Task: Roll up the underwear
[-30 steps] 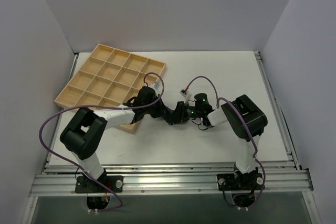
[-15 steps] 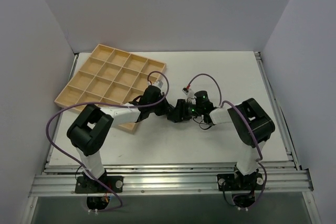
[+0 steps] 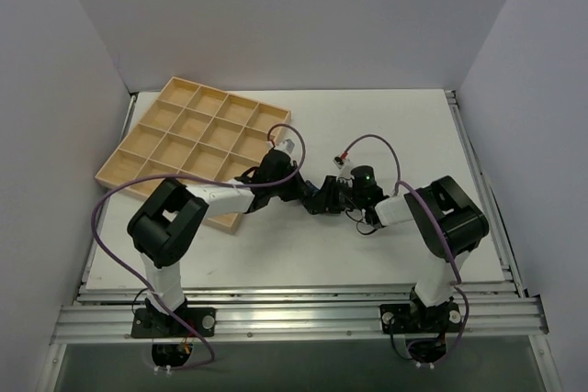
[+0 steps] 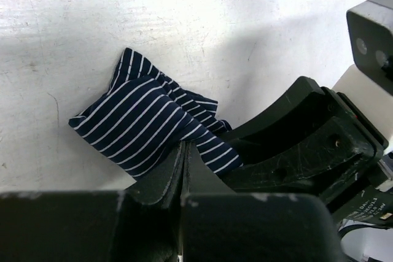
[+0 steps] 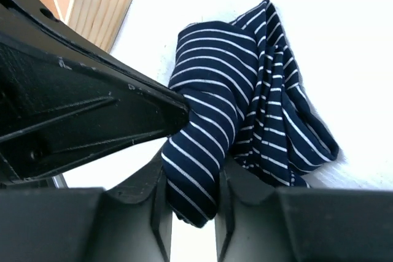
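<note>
Both arms have slid slightly right since a second ago, and your right gripper [image 5: 191, 175] has narrowed onto a fold of the underwear [image 4: 135, 124]. Your left gripper [image 4: 184, 151] stays fully closed, pinching its edge. The underwear is a bunched navy bundle with thin white stripes, lying on the table [image 3: 367, 126] between both grippers, near the tray [image 3: 230, 97].

A white table [image 3: 395, 126], scuffed in places, is enclosed on 3 sides by plain pale-grey walls: back wall [image 3: 294, 16], L wall [image 3: 46, 135], R wall [image 3: 542, 117]. Alu. rails [image 3: 294, 319] are fitted along its near edge. Light is even, shadows soft.
</note>
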Robot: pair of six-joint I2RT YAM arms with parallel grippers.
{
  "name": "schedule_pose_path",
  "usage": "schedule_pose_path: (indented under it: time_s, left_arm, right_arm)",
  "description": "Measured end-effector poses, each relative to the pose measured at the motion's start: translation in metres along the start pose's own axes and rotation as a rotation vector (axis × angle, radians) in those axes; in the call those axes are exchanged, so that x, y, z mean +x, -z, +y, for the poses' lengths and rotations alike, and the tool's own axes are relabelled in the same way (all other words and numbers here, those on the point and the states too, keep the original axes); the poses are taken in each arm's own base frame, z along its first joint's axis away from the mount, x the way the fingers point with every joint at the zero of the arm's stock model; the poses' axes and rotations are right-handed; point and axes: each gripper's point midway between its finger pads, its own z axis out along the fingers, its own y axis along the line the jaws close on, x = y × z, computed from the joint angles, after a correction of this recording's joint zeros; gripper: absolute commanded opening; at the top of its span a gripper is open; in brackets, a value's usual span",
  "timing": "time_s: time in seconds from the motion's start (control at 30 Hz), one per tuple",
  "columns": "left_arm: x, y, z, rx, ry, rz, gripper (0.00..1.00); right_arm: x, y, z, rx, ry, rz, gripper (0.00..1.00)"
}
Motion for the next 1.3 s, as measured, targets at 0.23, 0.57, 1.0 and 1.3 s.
schedule_pose_path:
  time_s: [0.23, 0.57, 1.0, 1.3]
  left_arm:
    - [-0.001, 0.021, 0.006, -0.060, -0.012, 0.027, 0.39]
    - [0.027, 0.050, 0.075, -0.215, 0.242, 0.174, 0.26]
    - [-0.062, 0.136, -0.035, 0.068, 0.175, -0.129, 0.81]
    - [0.022, 0.085, 0.046, -0.057, 0.417, 0.067, 0.84]
  right_arm:
    - [0.003, -0.002, 0.002, -0.048, 0.026, -0.011, 0.00]
    - [0.004, -0.003, 0.005, -0.106, 0.049, -0.053, 0.00]
    - [0.014, 0.003, 0.011, -0.163, 0.036, -0.070, 0.00]
    - [0.016, 0.005, 0.014, -0.210, -0.001, -0.102, 0.00]
